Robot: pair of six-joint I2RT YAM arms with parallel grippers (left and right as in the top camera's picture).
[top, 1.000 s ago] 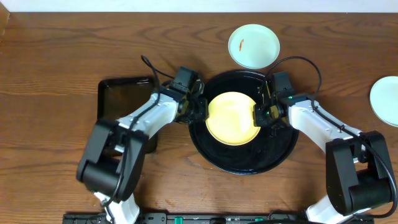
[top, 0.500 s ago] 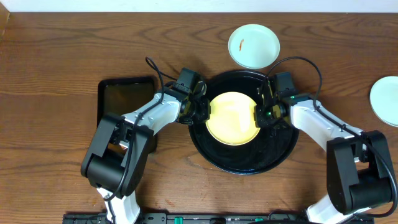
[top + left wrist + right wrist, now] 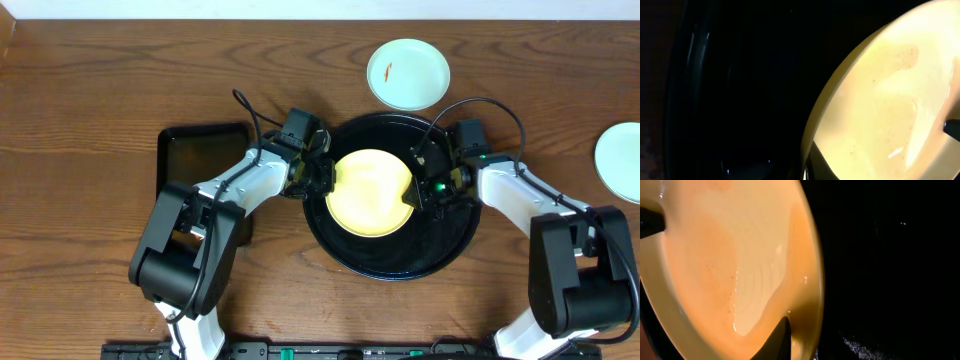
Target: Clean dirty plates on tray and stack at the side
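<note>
The yellow plate (image 3: 368, 192) sits inside the round black tray (image 3: 390, 262). My left gripper (image 3: 323, 178) is shut on its left rim and my right gripper (image 3: 418, 186) is slightly open at its right rim. In the left wrist view one finger (image 3: 812, 162) lies over the edge of the plate (image 3: 880, 100). In the right wrist view one finger (image 3: 782, 337) lies on the plate (image 3: 730, 255) just inside the rim. A mint-green plate (image 3: 408, 74) with a small red smear lies on the wood behind the tray. Another mint-green plate (image 3: 622, 162) lies at the right edge.
A smaller rectangular black tray (image 3: 200, 160) lies on the table to the left of the round tray, under the left arm. The wood tabletop (image 3: 90, 150) surrounds everything. Both arms reach in from the front edge.
My right wrist has swung to the right and turned, with its fingers still at the plate's right rim. The yellow plate has shifted slightly to the left. The left arm has barely moved.
</note>
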